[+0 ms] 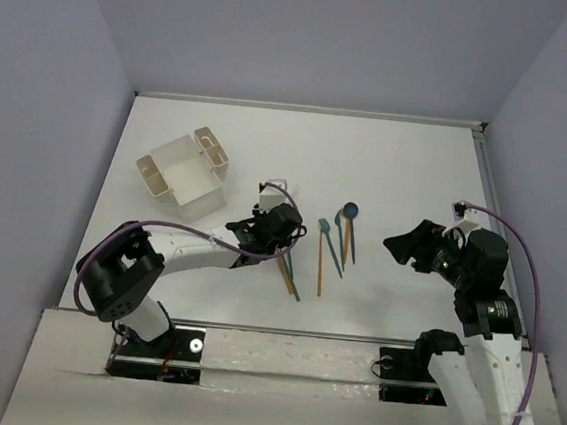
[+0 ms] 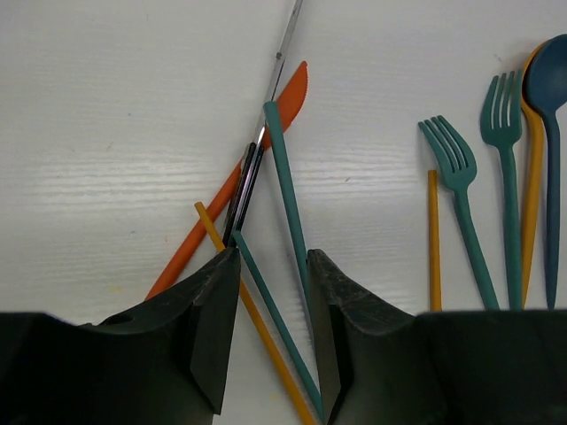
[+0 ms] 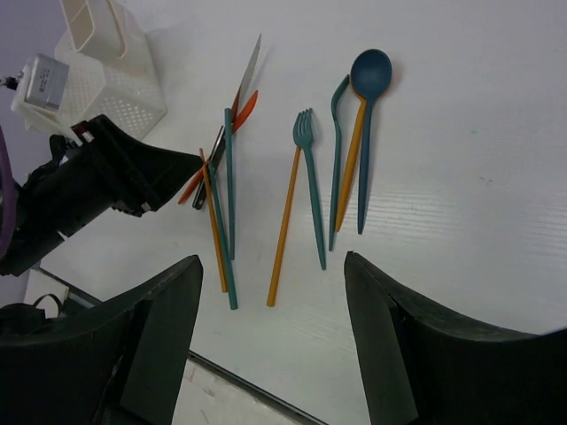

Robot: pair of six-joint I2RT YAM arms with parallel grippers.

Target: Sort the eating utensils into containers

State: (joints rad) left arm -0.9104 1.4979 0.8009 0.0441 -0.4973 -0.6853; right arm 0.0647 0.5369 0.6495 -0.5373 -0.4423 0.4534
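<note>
The utensils lie in a loose row mid-table (image 1: pixel 320 251). In the left wrist view an orange knife (image 2: pixel 292 96), a black-handled metal knife (image 2: pixel 255 164), a teal knife (image 2: pixel 283 177), a thin teal stick (image 2: pixel 266 294) and an orange stick (image 2: pixel 252 310) cross each other. Two teal forks (image 2: pixel 456 168), an orange stick (image 2: pixel 433 239) and a dark teal spoon (image 2: pixel 549 80) lie to the right. My left gripper (image 2: pixel 272 257) is open, low over the crossed pile, with the teal and orange sticks between its fingers. My right gripper (image 3: pixel 273 266) is open and empty, held above the table. The white container (image 1: pixel 182 170) stands at the back left.
The container also shows in the right wrist view (image 3: pixel 106 80), with the left gripper (image 3: pixel 168 168) in front of it. The table's near edge (image 3: pixel 239 385) lies well away from the right gripper. Grey walls close the table in on three sides.
</note>
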